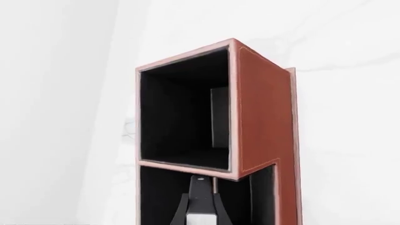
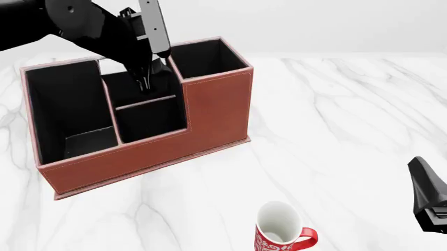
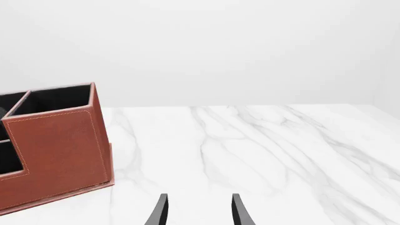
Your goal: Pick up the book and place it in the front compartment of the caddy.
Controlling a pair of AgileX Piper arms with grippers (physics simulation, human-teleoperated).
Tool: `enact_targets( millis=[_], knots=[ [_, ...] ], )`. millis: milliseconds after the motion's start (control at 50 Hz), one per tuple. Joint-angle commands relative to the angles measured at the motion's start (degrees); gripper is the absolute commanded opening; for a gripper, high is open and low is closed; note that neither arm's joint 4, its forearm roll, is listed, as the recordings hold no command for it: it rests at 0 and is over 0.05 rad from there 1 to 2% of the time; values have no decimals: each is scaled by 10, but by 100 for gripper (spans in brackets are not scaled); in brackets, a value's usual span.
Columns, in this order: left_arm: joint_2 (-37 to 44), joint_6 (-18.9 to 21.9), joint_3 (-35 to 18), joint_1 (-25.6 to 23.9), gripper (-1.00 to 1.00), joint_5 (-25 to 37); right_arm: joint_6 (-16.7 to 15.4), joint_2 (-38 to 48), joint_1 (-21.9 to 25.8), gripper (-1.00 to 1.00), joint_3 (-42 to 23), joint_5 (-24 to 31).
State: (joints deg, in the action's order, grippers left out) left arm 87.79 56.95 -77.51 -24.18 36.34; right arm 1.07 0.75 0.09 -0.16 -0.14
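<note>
The reddish-brown caddy [image 2: 209, 110] stands on the left half of the table; it also shows in the left wrist view [image 1: 262, 117] and the right wrist view [image 3: 59, 150]. My left gripper [image 2: 146, 83] reaches down into the caddy's low middle part, just behind the inner divider and beside the tall cell. In the left wrist view the left gripper [image 1: 200, 180] is closed on a thin black slab with a pale edge, the book [image 1: 200, 201], seen edge-on against the black lining. My right gripper [image 3: 198, 196] is open and empty above bare table, at the right edge of the front view [image 2: 429, 204].
A red-and-white mug [image 2: 279, 232] stands upright near the front edge, between the caddy and my right gripper. The caddy's large left cell [image 2: 66, 112] and tall right cell [image 2: 206, 57] show only black lining. The white marble table [image 2: 335, 120] stretches to the right.
</note>
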Motion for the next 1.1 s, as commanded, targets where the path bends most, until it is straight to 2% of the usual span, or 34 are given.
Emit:
enact_targets(
  millis=[20,520,920,1100],
  knots=[
    [22,-3,-7,3,-100,-20,-1,-1,0,100,0,1],
    [64,-8,-23,21,-100,-48,-1,-1,0,100,0,1],
    [85,3,-29,41,-100,-70,-1,-1,0,100,0,1],
    [103,-6,-31,47,-100,-84,-1,-1,0,100,0,1]
  ],
)
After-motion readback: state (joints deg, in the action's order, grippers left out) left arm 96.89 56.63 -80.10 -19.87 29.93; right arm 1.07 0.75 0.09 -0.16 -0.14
